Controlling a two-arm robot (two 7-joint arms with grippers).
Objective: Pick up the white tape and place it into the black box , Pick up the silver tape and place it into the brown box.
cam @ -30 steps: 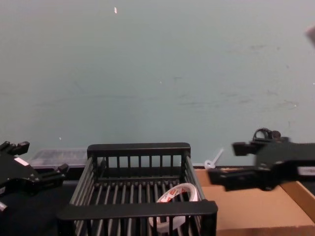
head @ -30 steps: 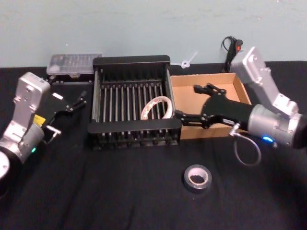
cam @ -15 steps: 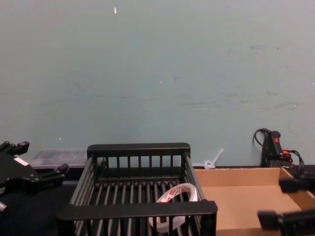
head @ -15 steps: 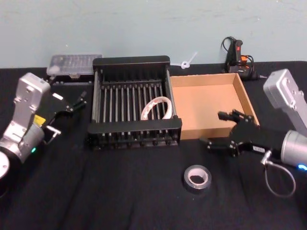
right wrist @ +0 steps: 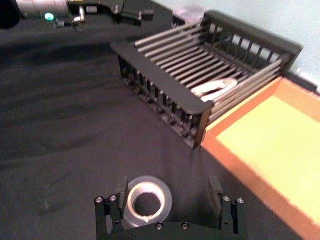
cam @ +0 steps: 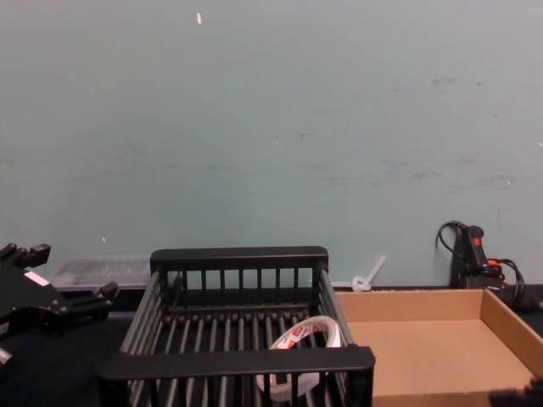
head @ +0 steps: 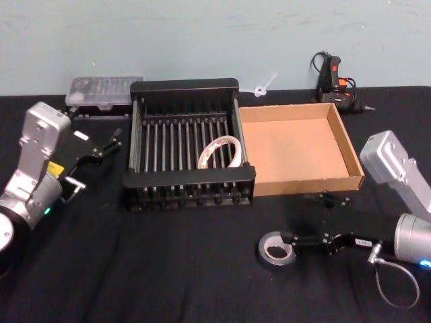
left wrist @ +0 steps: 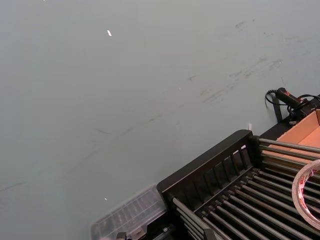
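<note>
The silver tape (head: pixel 276 250) lies flat on the black cloth in front of the brown box (head: pixel 296 145). My right gripper (head: pixel 304 218) is open and low over the cloth. In the right wrist view the silver tape (right wrist: pixel 147 197) sits between the spread fingers of that gripper (right wrist: pixel 167 190), close to one finger and not pinched. The white tape (head: pixel 219 149) leans inside the black box (head: pixel 138 145), also seen from the chest as white tape (cam: pixel 301 335) behind the black box's front rim (cam: pixel 237 360). My left gripper (head: pixel 111 141) is parked open, left of the black box.
A clear plastic case (head: pixel 104 89) sits left of the black box at the back left. A glue gun (head: pixel 333 77) with its cable lies behind the brown box (cam: pixel 424 348). A white zip tie (head: pixel 264 85) lies near the wall. Bare cloth stretches along the front.
My right gripper has drawn back from above the brown box and come down toward the near side, ending around the silver tape. The left arm and both boxes have stayed put.
</note>
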